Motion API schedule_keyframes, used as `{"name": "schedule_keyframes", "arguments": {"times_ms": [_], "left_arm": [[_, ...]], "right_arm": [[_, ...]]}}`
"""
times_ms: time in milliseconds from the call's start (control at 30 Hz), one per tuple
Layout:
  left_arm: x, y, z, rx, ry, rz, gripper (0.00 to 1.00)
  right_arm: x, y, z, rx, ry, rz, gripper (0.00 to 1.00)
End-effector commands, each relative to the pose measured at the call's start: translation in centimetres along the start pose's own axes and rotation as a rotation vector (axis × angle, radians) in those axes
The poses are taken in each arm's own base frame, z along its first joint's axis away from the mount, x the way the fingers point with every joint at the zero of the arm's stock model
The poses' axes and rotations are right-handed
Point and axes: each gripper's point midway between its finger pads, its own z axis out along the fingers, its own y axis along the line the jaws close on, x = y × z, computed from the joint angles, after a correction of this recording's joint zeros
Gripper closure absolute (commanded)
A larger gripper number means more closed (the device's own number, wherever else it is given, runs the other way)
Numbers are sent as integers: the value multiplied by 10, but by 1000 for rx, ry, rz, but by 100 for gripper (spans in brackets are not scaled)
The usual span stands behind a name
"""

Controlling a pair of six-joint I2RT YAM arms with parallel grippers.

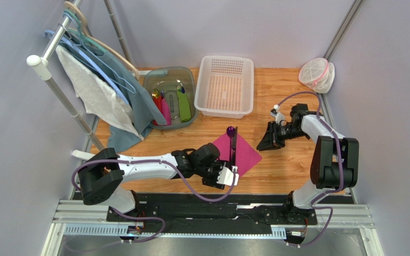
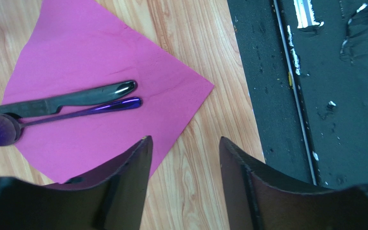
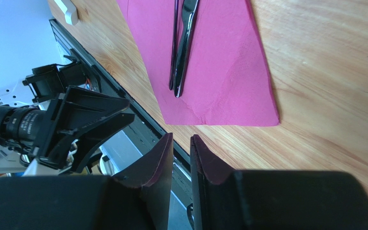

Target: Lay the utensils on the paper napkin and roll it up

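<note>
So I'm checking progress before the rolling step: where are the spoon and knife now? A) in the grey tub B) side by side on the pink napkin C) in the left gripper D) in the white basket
B: the purple spoon and black knife lie side by side on the flat pink napkin, with neither gripper holding them.

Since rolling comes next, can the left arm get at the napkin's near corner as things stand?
Probably yes. The left claw hangs open right at the near corner of the paper napkin, with nothing between them. The spoon and knife lie further up the sheet, clear of that corner.
</note>
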Motion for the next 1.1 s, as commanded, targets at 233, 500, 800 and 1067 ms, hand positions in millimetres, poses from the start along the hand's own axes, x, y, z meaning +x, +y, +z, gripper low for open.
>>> {"name": "schedule_keyframes", "arguments": {"times_ms": [233,500,800,1067], "left_arm": [[-26,-16,32,54,-58,180,48],[-19,-14,51,70,-46,186,56],[-11,-10,74,69,-28,176,62],[-32,-14,57,87,-93,158,89]], "right_arm": [[-7,8,11,-45,-37,6,77],[-5,2,14,-27,-22,28,77],[-4,3,12,-19,-24,21,77],[-4,5,10,-19,-27,14,78]]}}
